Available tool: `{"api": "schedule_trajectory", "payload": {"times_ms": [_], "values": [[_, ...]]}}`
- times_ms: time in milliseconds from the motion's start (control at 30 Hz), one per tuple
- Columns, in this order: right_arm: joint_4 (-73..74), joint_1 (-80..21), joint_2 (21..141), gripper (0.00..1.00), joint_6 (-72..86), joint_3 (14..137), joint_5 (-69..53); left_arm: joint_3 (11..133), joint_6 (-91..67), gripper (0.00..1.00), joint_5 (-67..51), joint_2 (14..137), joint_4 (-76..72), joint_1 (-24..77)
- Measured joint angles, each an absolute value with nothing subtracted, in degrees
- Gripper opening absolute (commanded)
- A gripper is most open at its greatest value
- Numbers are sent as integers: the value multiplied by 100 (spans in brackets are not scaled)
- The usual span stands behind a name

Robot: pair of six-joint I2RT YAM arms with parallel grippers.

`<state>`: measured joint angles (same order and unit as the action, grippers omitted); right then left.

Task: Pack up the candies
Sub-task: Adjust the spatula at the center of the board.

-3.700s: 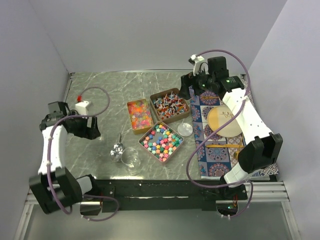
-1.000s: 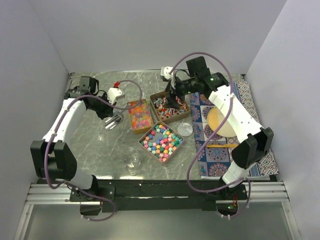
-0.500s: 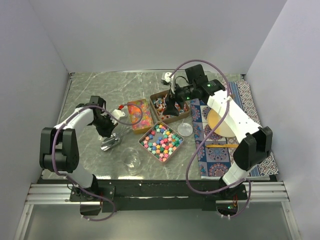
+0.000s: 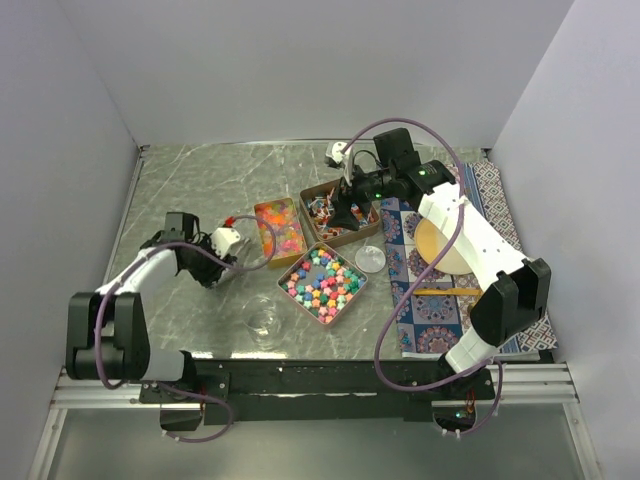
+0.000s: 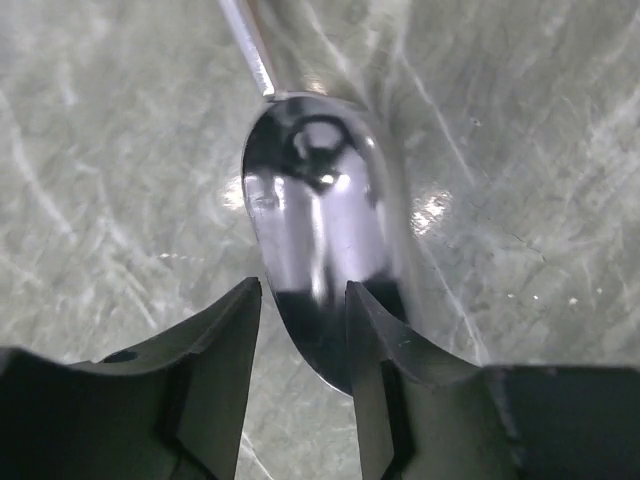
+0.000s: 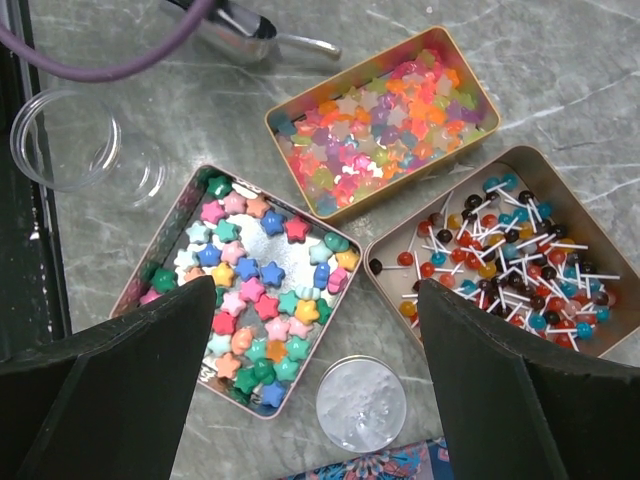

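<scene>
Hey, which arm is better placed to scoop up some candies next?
Left, probably. The left gripper is part open over the metal scoop's bowl, close to the candies. The right gripper hangs open above them, holding nothing, so it would need to fetch the scoop first.

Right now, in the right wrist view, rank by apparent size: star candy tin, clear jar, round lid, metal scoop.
1. Star candy tin: largest.
2. Clear jar and metal scoop: close. The scoop runs off the frame edge, so I won't rank these two.
3. Round lid: smallest.
</scene>
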<state>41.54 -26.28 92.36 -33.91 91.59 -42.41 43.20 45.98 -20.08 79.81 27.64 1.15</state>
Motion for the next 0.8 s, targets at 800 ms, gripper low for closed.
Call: {"api": "schedule_trajectory", "payload": {"times_ms": [800], "values": [[4106, -2661, 9238, 92, -3280, 9148, -3872, 5688, 2709, 46, -2788, 9317, 3395, -506]]}}
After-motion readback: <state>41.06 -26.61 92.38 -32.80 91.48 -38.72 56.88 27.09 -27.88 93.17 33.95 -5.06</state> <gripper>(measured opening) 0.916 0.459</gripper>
